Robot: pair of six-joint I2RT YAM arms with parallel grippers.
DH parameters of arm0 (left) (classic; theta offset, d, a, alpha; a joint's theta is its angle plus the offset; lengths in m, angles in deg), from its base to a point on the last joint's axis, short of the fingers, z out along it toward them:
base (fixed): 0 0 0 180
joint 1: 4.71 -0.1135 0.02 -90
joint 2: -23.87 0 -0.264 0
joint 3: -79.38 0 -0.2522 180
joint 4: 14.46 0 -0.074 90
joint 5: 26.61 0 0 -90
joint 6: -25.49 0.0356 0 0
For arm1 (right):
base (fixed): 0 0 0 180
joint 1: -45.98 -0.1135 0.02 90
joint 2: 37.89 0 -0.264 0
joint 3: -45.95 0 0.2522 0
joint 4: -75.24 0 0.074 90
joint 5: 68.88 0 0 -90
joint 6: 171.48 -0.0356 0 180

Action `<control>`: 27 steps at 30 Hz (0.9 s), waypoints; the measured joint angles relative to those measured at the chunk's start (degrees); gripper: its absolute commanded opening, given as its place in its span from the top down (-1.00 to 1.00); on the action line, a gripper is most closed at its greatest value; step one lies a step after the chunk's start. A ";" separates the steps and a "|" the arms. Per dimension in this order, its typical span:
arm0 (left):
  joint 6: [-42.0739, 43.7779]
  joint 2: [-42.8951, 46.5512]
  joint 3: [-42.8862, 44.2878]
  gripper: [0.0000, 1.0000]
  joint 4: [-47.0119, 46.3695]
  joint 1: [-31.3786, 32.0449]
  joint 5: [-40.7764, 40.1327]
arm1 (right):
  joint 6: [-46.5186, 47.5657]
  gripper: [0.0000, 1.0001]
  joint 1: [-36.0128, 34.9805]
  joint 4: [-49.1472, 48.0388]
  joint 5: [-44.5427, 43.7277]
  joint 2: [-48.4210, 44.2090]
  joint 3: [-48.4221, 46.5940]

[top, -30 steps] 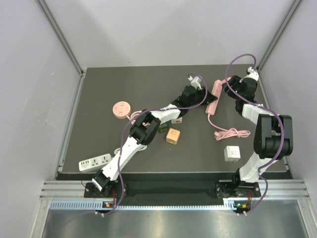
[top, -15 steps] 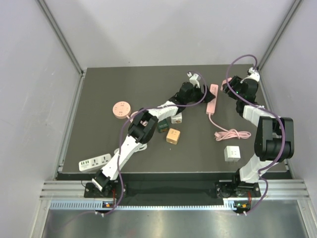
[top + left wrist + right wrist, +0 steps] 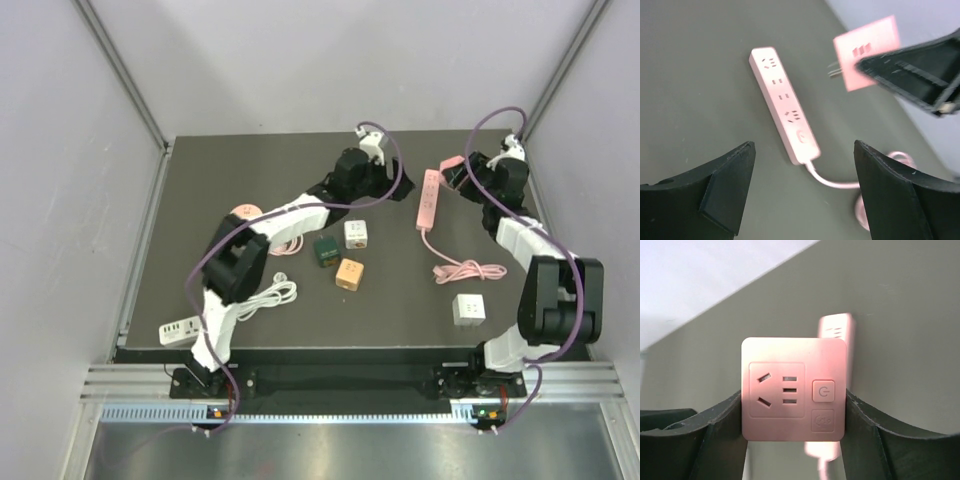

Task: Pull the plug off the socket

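A pink power strip lies flat on the dark table; it also shows in the left wrist view and behind the plug in the right wrist view. My right gripper is shut on a square pink plug block, held in the air just right of the strip's far end. The plug's prongs are bare and clear of the strip in the left wrist view. My left gripper is open and empty, above the table left of the strip.
The strip's pink cord coils at the right. A white cube, a green cube and an orange cube sit mid-table. A white adapter, a round pink socket, a white power strip and a white cable lie nearer.
My left gripper has drawn back from the pink strip to the left and far side. The right gripper still holds the plug, now clearly apart from the strip.
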 measured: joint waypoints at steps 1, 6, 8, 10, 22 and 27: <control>-0.26 4.15 -3.61 -0.68 0.22 0.00 -0.44 | -1.01 1.00 0.04 -0.04 1.88 -1.60 0.83; -2.73 23.17 -20.11 -0.68 -1.07 0.11 -1.68 | -6.05 1.00 0.09 -1.60 10.34 -9.31 8.24; -3.93 29.86 -26.14 -0.68 -0.70 0.31 -1.64 | -7.39 1.00 -0.33 -2.29 13.33 -12.13 12.52; -5.27 35.63 -32.39 -0.68 -1.31 0.61 -1.22 | -7.72 1.00 -1.01 -1.75 15.34 -14.60 16.20; -14.19 63.95 -64.85 -0.67 0.87 5.70 -0.17 | -6.21 0.96 -12.15 -2.62 17.16 -20.50 26.64; -17.51 72.11 -70.55 -0.67 0.20 6.69 -0.17 | -7.65 0.92 -15.52 -6.45 16.28 -13.05 27.21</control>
